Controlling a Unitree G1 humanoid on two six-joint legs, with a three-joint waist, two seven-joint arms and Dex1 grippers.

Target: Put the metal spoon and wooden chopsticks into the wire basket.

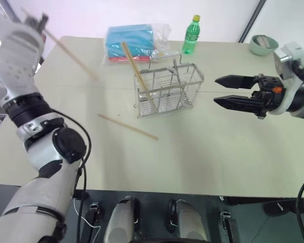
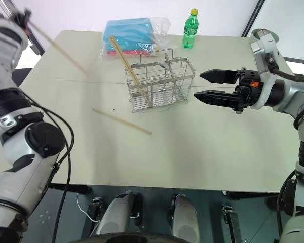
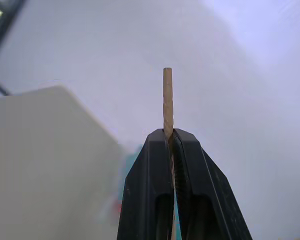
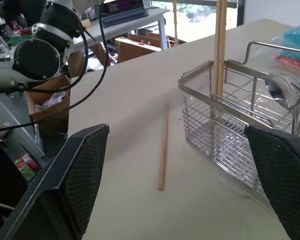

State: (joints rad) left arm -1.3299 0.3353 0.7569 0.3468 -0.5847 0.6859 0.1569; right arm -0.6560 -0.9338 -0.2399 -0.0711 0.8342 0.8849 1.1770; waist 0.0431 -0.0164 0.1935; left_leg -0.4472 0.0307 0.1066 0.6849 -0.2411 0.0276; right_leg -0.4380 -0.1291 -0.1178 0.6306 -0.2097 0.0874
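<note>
Table (image 1: 202, 152), pale, carrying all items. Wire basket (image 1: 168, 91), landmark, standing upright near the table's centre-rear; every place below is given from it. Left hand (image 1: 39, 21): raised high and well to the basket's left, fingers pinched fully together on one wooden chopstick (image 1: 71, 52); the stick's long axis slants from the hand down toward the basket, its lower tip short of the basket and above the table. Right hand (image 1: 238, 91): level with the basket and just to its right, fingers spread wide, holding nothing, pointing at the basket's right end. Second and third chopsticks: already standing in the basket's left compartment, leaning up and away to the rear-left. Fourth chopstick (image 1: 127, 126): flat on the table just in front of the basket, lying diagonally, left end nearer the left arm. Metal spoon (image 4: 280, 90): inside the basket, bowl uppermost. Judgement: the coming move turns on carrying the held stick rightward over the basket and tipping it upright; the left arm is also the nearer one for the stick on the table.
</note>
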